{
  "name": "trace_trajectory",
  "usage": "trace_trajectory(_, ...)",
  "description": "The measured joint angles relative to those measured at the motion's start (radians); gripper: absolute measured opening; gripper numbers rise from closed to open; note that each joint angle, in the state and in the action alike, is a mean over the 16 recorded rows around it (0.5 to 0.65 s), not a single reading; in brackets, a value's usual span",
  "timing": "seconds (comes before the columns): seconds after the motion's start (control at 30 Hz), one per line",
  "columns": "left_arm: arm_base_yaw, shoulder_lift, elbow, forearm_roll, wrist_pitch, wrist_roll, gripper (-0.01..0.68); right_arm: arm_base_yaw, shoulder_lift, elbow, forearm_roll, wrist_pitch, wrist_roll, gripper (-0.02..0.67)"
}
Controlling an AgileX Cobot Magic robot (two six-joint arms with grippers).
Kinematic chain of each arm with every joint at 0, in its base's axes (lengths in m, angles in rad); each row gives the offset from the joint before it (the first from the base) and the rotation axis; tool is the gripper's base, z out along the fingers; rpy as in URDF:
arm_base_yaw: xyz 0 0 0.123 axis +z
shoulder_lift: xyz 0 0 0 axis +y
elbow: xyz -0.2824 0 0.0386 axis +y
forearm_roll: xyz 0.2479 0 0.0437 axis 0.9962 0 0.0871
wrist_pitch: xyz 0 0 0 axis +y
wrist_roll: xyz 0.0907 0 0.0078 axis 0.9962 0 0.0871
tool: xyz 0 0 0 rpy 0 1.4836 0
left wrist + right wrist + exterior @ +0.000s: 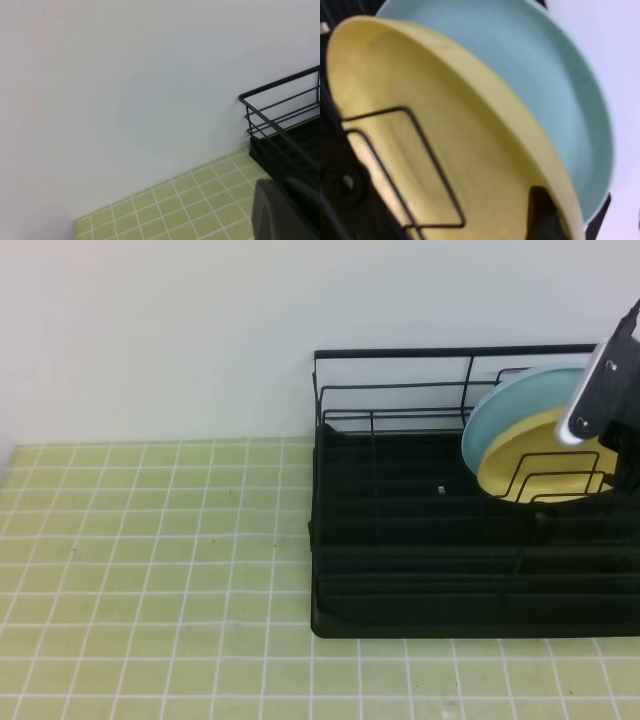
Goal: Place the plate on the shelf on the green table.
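Observation:
The pale-yellow plate [535,455] stands on edge in the black wire shelf [400,570], leaning against a light-blue plate [500,410] and held up by a bent-wire divider [560,480]. The shelf sits on the green table [150,570]. My right gripper [598,435] comes in from the upper right at the plates' top edge. In the right wrist view the yellow plate [445,150] fills the frame; one finger [542,215] is in front of it and the other shows behind the blue plate [520,65], jaws spread wide. The left gripper [285,212] is a dark blur at the frame's bottom right, holding nothing.
A white wall rises right behind the shelf and the tiles. The shelf's tall back rail [450,352] runs along the wall. In the left wrist view the shelf's left corner [280,110] stands over the green table [190,200].

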Motion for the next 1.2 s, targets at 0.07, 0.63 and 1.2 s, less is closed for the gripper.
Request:
trace_trajectory(0.07,0.0,0.0,0.0,0.0,0.001,0.0,-0.002,0.0,0.004,-0.011,0.0,-0.004,0.012,0.398)
trace_trajectory(0.63,0.0,0.0,0.0,-0.008,0.049,-0.006,-0.003,0.0,0.078,-0.105,0.0,-0.02,0.085,0.43)
trace_trajectory(1.2,0.0,0.0,0.0,-0.013,0.059,-0.024,-0.003,0.013,0.093,-0.119,0.0,-0.098,0.187,0.463)
